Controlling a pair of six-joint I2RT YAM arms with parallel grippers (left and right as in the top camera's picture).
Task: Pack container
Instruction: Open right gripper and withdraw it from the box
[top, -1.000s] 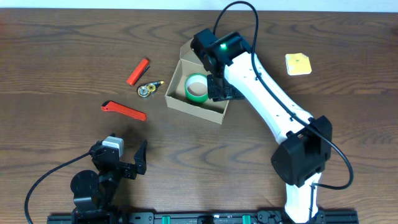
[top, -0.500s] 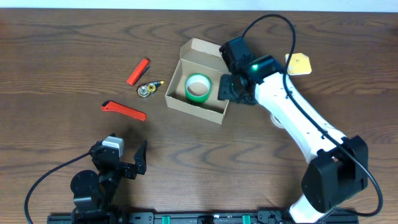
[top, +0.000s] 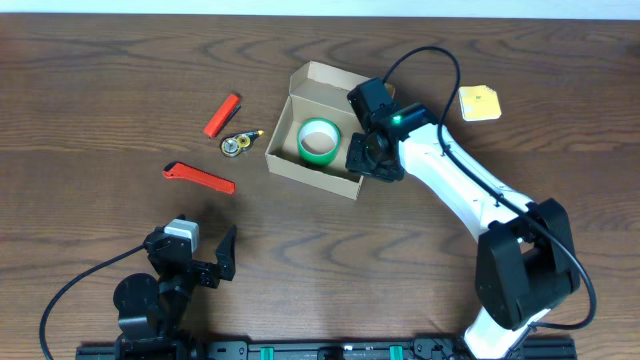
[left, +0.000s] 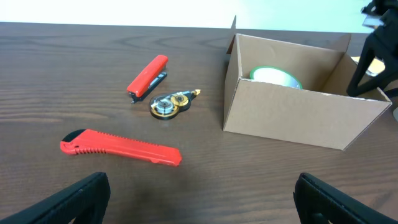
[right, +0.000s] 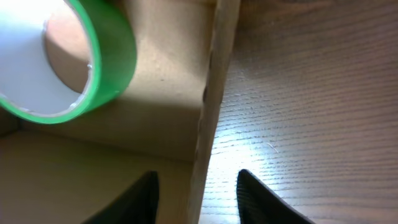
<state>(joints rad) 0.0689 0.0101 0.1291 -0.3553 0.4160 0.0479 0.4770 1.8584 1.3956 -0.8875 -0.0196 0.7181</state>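
The container (top: 310, 172) is an open tan cardboard box at the table's middle back, with its flap lid raised at the far side. A green tape roll (top: 318, 140) lies inside it. My right gripper (top: 362, 160) is open and straddles the box's right wall. In the right wrist view one finger is inside and one outside the wall (right: 211, 106), with the gripper (right: 196, 186) near the tape roll (right: 93, 68). My left gripper (top: 212, 262) is open and empty at the front left. The left wrist view shows its jaws (left: 199, 193) far from the box (left: 292, 124).
Left of the box lie a red box cutter (top: 199, 177), a red stapler and a small round gold-and-black dispenser (top: 238, 143). A yellow square pad (top: 479, 102) lies at the back right.
My right gripper moved from over the box interior out to the right, then back onto the box's right wall. The tape roll, box and left arm have not moved.
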